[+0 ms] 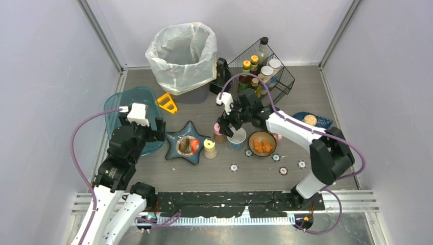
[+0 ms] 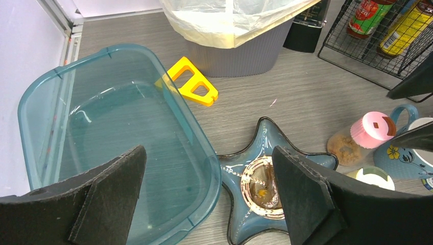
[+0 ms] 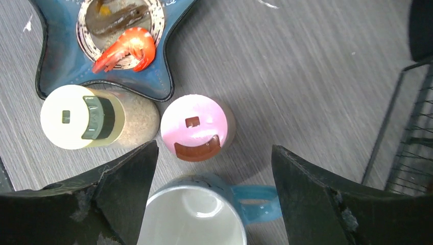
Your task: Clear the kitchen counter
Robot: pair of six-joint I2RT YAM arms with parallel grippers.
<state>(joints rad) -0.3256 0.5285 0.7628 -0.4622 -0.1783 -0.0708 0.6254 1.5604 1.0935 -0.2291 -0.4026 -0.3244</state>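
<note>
Kitchen counter [image 1: 168, 176]: dark planks spanning the cell, cluttered mid-span. Teal tub [image 2: 117, 127] at left, presumably for dishes. Star plate [image 3: 56, 56] beside it; left gripper [image 2: 208, 153] above both (jaws wide, empty). Mug [image 3: 191, 214], pink-lidded shaker [image 3: 194, 127]: right gripper [image 3: 212, 153] hovers spread, holding nothing, likely choosing.

Kitchen counter [image 1: 204, 176]: dark grey, wood-grain plank pattern. Walls [image 1: 41, 61]: pale lilac. Tub [image 1: 113, 104]: translucent teal. Star-shaped dish [image 3: 53, 58]: deep blue glaze with a dark edge; centre ringed in fine brown-and-cream stripes. Shrimp [image 3: 130, 48] on it: orange-red. First shaker [image 3: 81, 116]: cream lid, grey-green flap, pale beige contents. Second shaker [image 3: 194, 127]: pink lid, brown flap. Mug [image 2: 403, 162]: light blue outside with a small yellow flower print, white inside. Clip [image 2: 191, 84]: bright yellow. Bin [image 1: 196, 94]: grey; liner [image 1: 178, 46] milky white. Wire rack [image 1: 283, 76]: black. Bowl [image 1: 250, 139]: brown, with orange pieces [image 1: 263, 146] inside.
</note>
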